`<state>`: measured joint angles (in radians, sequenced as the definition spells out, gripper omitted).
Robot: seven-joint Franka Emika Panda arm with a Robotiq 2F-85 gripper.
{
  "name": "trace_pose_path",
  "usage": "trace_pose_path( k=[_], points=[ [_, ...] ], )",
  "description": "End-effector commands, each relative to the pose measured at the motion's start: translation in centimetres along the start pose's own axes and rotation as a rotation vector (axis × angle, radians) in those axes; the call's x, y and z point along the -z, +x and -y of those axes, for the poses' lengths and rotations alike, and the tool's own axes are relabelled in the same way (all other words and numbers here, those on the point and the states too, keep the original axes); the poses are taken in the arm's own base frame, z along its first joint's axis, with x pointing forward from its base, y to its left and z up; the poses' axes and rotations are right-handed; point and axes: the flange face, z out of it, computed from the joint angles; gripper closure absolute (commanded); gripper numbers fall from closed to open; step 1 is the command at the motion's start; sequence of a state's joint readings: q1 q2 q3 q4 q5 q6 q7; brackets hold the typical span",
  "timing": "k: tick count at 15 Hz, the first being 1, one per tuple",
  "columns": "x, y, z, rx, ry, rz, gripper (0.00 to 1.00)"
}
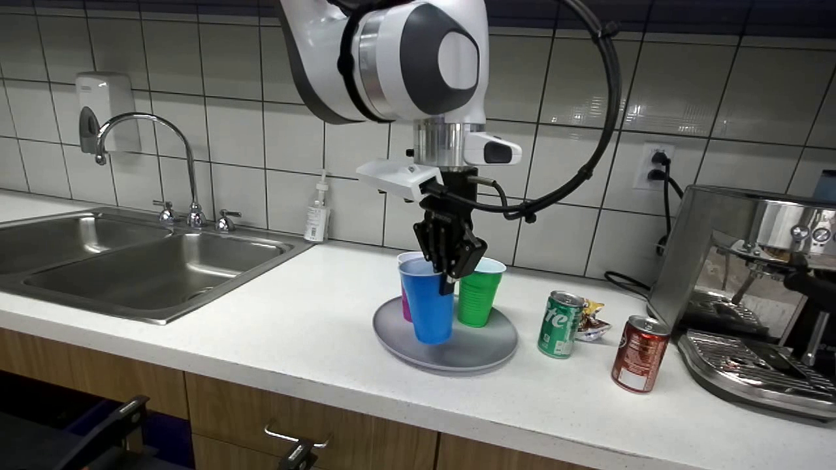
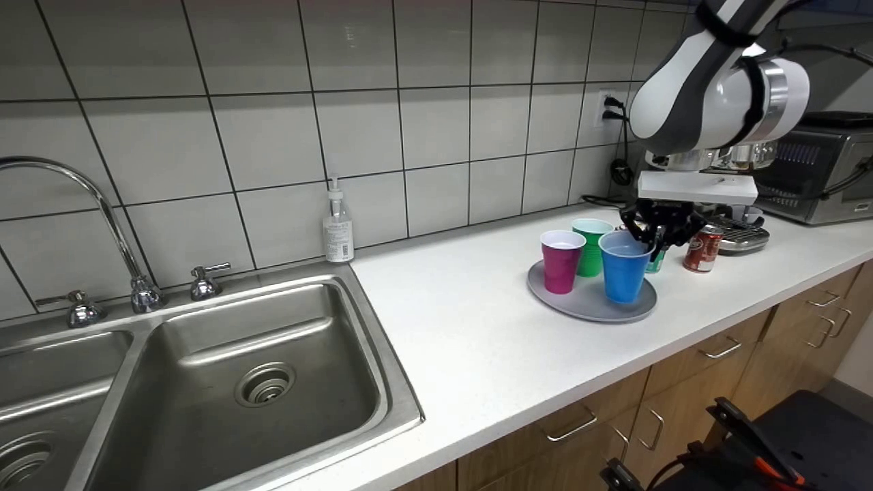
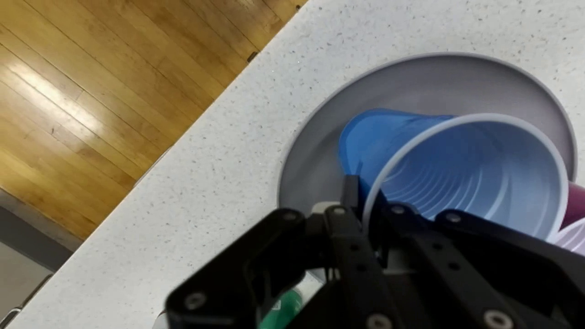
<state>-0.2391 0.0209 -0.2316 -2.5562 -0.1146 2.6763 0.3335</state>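
Observation:
My gripper (image 1: 448, 282) is shut on the rim of a blue plastic cup (image 1: 428, 310). In the wrist view, one fingertip is inside the cup (image 3: 475, 178) and one outside, with the white rim between the fingers (image 3: 364, 194). The cup is close to upright over a grey round plate (image 1: 470, 356); I cannot tell whether its base touches the plate. A green cup (image 1: 479, 300) and a magenta cup (image 2: 560, 269) stand on the plate behind it. The magenta cup is mostly hidden by the blue one in an exterior view (image 1: 405, 308).
A green can (image 1: 560, 326), a shiny wrapper (image 1: 593, 320) and a red can (image 1: 640, 356) are beside the plate. A coffee machine (image 1: 738, 261) stands past them. A double steel sink (image 2: 395, 389) with a faucet (image 2: 109, 218) and a pump bottle (image 2: 338, 232) are on the opposite side.

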Motion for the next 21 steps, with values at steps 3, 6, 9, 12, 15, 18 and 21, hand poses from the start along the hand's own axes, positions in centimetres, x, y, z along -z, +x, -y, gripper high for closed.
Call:
trace_pose_path(
  k=[3, 6, 9, 12, 15, 18, 21],
  points=[
    [-1.6, 2.4, 0.4, -0.07, -0.012, 0.007, 0.99],
    [-2.3, 3.0, 0.6, -0.092, -0.009, 0.014, 0.99],
    [-3.0, 3.6, 0.7, -0.115, -0.005, 0.025, 0.84],
    [-3.2, 4.0, 0.7, -0.127, -0.005, 0.029, 0.56],
    [-3.1, 4.1, 0.4, -0.134, -0.004, 0.024, 0.32],
    [-2.4, 4.0, 0.0, -0.135, 0.003, 0.012, 0.11],
    [-1.7, 3.5, -0.4, -0.133, 0.01, 0.001, 0.0]
  ],
)
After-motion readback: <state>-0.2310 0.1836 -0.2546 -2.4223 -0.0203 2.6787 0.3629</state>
